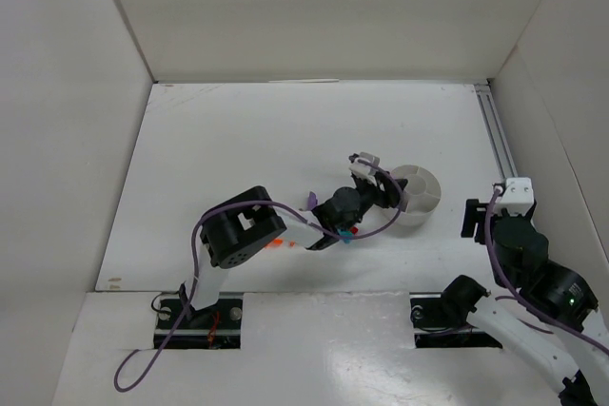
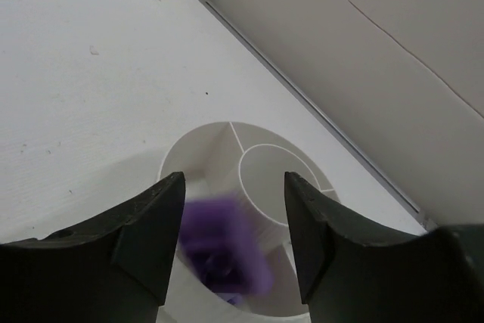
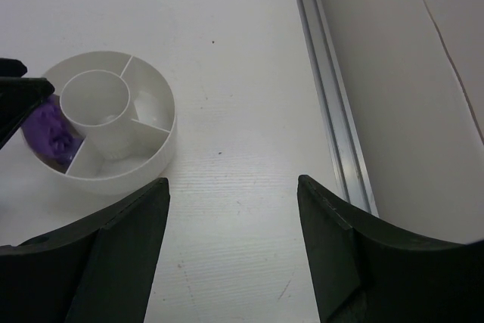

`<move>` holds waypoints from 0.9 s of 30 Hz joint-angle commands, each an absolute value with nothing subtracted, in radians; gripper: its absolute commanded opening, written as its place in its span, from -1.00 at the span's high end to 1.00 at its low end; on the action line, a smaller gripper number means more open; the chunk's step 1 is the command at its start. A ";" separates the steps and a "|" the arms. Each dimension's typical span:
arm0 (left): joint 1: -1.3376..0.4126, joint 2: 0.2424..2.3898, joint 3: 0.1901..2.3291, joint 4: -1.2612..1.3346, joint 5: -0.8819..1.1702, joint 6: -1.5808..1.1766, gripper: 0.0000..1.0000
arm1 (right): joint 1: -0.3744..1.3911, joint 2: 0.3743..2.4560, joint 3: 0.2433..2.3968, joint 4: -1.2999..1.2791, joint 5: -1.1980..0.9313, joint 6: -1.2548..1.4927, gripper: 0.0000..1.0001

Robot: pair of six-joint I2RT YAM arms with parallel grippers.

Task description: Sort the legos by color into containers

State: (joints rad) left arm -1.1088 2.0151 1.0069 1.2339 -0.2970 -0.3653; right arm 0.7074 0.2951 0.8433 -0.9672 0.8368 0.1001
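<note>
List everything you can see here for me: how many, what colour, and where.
table: one, white, in the middle.
walls: three, white, around the table.
rail: one, silver, along the table's right edge.
bowl: one, white, split into wedges, right of the table's centre.
purple legos: several, count unclear, in one wedge.
purple lego: one, blurred, between the left fingers above the bowl.
loose legos: a few, orange, red and teal, near the table's front edge.
left gripper: one, black, open, over the bowl.
right gripper: one, black, open, empty, right of the bowl.
</note>
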 commanded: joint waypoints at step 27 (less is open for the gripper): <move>-0.849 1.070 0.812 0.037 -0.532 -0.693 -1.00 | 0.713 0.891 0.854 -0.378 0.315 -0.206 -0.60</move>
State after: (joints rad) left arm -0.9421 1.1603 0.8845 0.4034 -0.4248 -0.5171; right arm 0.7067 0.8467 0.8360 -0.6098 0.4561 -0.2199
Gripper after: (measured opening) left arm 0.997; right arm 0.805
